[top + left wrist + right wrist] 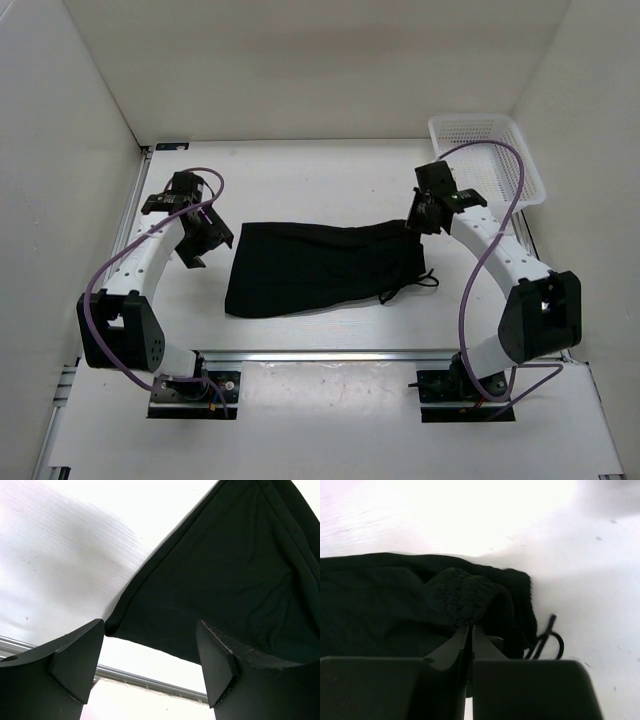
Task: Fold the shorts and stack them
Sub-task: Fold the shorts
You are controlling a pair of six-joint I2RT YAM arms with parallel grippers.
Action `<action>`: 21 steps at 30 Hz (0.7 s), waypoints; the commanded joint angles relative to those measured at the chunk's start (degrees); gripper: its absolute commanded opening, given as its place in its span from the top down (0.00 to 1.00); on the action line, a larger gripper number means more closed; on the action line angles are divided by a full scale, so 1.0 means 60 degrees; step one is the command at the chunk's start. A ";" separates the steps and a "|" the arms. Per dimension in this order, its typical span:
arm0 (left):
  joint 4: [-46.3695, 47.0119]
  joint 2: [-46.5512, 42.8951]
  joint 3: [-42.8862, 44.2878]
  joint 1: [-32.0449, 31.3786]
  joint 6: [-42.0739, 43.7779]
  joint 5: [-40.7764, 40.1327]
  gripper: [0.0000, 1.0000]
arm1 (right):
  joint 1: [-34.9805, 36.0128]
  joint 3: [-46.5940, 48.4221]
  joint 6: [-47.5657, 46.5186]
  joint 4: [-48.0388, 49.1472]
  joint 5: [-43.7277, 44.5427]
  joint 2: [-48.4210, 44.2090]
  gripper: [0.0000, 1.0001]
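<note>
The black shorts [320, 265] lie spread in the middle of the table, waist to the right, with the thin drawstring [412, 285] trailing off the front right corner. My right gripper [418, 222] is shut on a pinch of the waistband at the far right corner, which bunches up above its tips in the right wrist view [470, 625]; the drawstring loop [547, 640] shows beside it. My left gripper [200, 250] is open and empty just left of the shorts. The left wrist view shows the shorts' front left corner [225, 580] beyond the open jaws [150, 645].
A white mesh basket [485, 155] stands at the back right corner. White walls enclose the table on three sides. A metal rail [330, 355] runs along the table's near edge, seen also in the left wrist view [150, 682].
</note>
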 commanded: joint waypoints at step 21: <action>0.0429 0.0443 -0.0096 -0.0405 0.0271 -0.0005 0.15 | -0.1511 -0.1875 0.0313 0.0014 -0.0676 -0.1052 0.17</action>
